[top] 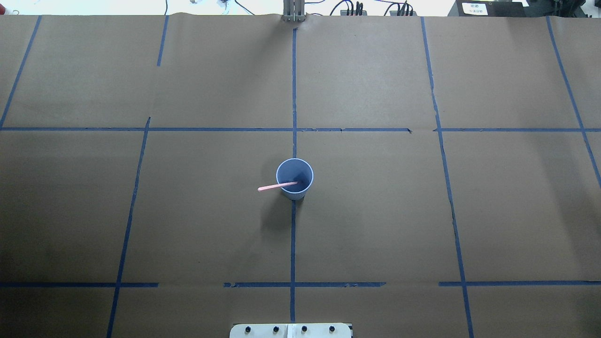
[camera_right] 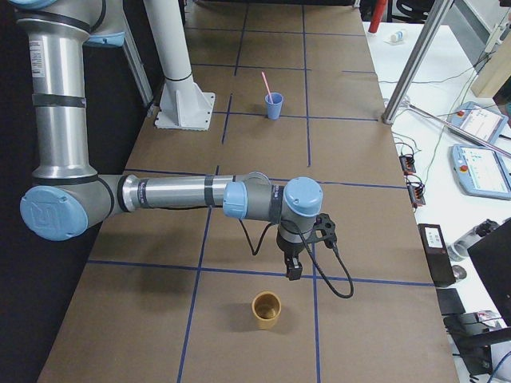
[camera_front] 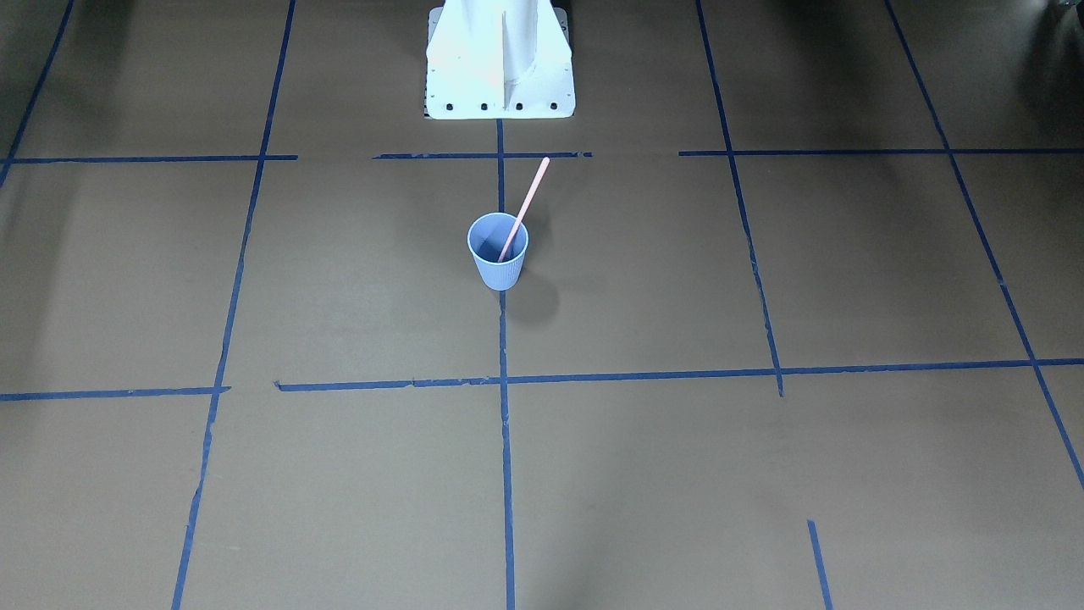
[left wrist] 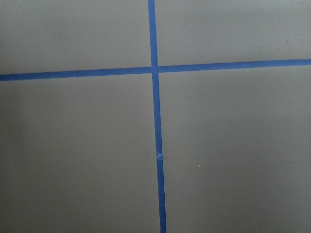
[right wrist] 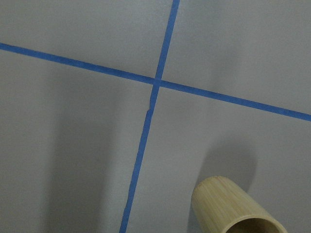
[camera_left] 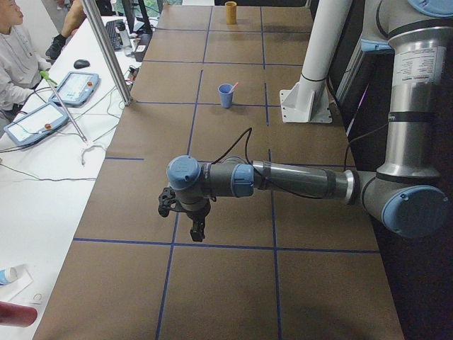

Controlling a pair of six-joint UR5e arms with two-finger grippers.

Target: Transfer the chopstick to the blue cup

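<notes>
The blue cup (camera_front: 498, 264) stands upright at the table's middle, on a tape line; it also shows in the overhead view (top: 303, 172). The pale-pink chopstick (camera_front: 530, 196) stands in it, lower end inside, leaning on the rim toward the robot's left (top: 271, 187). No gripper is near it. My left gripper (camera_left: 197, 231) shows only in the exterior left view, hanging above the table far from the cup (camera_left: 225, 95). My right gripper (camera_right: 293, 271) shows only in the exterior right view, far from the cup (camera_right: 274, 105). I cannot tell whether either is open or shut.
A bamboo cup (camera_right: 266, 309) stands upright near the table's right end, just beyond my right gripper; it shows in the right wrist view (right wrist: 233, 208). The white robot pedestal (camera_front: 500, 63) stands behind the blue cup. Operators and pendants (camera_left: 76, 86) are beside the table.
</notes>
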